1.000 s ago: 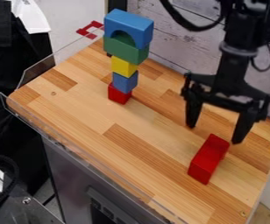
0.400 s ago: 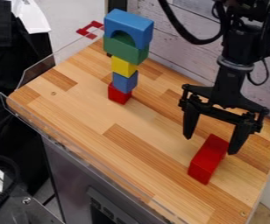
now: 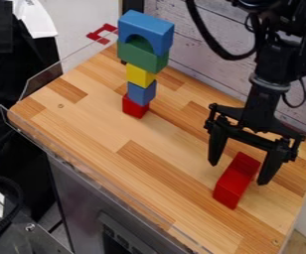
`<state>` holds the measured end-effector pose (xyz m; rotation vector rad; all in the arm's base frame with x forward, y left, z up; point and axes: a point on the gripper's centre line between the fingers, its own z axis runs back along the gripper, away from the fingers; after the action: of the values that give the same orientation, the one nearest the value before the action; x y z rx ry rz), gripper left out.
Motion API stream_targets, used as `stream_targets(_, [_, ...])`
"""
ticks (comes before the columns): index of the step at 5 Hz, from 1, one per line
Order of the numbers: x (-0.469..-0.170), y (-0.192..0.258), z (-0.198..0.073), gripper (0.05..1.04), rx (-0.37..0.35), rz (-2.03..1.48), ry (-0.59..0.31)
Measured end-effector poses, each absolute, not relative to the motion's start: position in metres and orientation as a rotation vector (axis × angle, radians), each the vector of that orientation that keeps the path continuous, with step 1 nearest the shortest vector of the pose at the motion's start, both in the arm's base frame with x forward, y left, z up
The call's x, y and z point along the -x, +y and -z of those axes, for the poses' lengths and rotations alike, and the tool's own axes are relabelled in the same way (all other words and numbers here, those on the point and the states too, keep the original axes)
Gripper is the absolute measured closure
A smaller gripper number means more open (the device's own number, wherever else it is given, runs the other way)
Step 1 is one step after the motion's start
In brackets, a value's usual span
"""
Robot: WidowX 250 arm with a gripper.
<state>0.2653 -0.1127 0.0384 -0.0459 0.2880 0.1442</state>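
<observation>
One red rectangular block (image 3: pixel 236 181) lies near the wooden counter's (image 3: pixel 89 134) right corner — the black two-finger gripper (image 3: pixel 236 173), spread wide and grasping nothing, hangs over it. Five coloured blocks (image 3: pixel 141 76) stand stacked by the back edge.

- Robot arm (image 3: pixel 276 62): black; enters at the upper right, directed downward.
- Wrist (image 3: pixel 268 82): near-vertical, leaning slightly; a light ring encircles it above the gripper.
- Two-finger gripper (image 3: pixel 239 173): open, pointing downward.
- Fingers (image 3: pixel 216 146): spread wide apart, tapering toward the tips.
- Black cable (image 3: pixel 214 48): hangs in a loop beside the arm.
</observation>
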Motion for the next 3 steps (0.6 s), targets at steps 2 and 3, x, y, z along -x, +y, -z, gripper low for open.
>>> stream_targets(2, [-0.258, -0.116, -0.017, 0.136, 0.043, -0.144, 0.373])
stream_targets(3, [-0.262, -0.118, -0.014, 0.421, 0.056, -0.154, 0.350])
